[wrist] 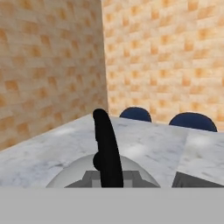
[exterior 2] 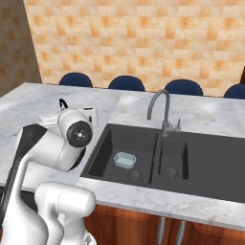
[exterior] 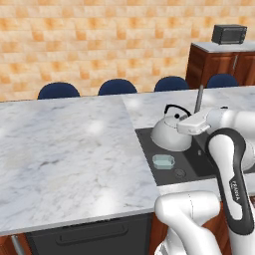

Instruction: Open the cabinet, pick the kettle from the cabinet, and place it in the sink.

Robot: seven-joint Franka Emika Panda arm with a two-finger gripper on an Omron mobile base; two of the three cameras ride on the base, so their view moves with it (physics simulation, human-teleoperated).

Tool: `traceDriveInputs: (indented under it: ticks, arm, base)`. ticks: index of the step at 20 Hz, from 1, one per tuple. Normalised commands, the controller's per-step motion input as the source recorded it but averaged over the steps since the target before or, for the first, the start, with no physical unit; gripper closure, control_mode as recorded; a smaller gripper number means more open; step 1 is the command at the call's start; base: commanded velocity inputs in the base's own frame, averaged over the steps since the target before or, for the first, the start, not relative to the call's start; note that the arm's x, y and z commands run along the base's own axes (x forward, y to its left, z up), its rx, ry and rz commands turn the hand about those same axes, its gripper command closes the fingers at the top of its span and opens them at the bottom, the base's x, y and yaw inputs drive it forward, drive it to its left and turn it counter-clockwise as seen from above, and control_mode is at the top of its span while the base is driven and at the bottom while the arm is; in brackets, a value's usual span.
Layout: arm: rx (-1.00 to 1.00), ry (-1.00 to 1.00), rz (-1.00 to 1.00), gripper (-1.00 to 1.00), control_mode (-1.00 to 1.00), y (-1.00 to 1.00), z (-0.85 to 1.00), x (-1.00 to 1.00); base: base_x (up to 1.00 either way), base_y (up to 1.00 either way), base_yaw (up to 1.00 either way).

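Note:
The silver-grey kettle (exterior: 167, 132) hangs by the left edge of the dark sink (exterior: 191, 162), away from the tall tap (exterior: 199, 99). My gripper (exterior: 181, 126) is shut on its black arched handle from the right. In the hand view the handle (wrist: 107, 151) rises between my fingers, with the kettle's dome (wrist: 70, 175) below. From the right base view my arm hides most of the kettle; only a bit of its handle (exterior 2: 62, 102) shows, left of the sink (exterior 2: 143, 139). I cannot tell whether the kettle touches the basin. The cabinet is out of view.
A small pale blue dish (exterior: 163, 161) lies in the left basin near the drain. Wide white marble counter (exterior: 64, 149) spreads to the left. Blue chair backs (exterior: 117, 87) line the far edge. A dark oven (exterior: 229, 34) stands on a wooden cabinet at back right.

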Motion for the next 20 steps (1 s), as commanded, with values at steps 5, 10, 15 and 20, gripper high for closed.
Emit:
traceDriveInputs:
  ticks: [5, 10, 15, 20]
  arm:
    - [0.0, 0.03, -0.33, 1.0, -1.0, 0.0, 0.0, 0.03]
    - [0.0, 0.05, -0.26, 1.0, -1.0, -0.05, 0.01, 0.01]
    - [0.0, 0.15, -0.25, 1.0, -1.0, -0.05, 0.0, 0.05]
    - [0.0, 0.18, -0.28, 1.0, -1.0, -0.13, -0.01, 0.06]
  base:
    - [0.0, 0.0, 0.0]
    - [0.0, 0.0, 0.0]
    - [0.0, 0.0, 0.0]
    - [0.0, 0.0, 0.0]
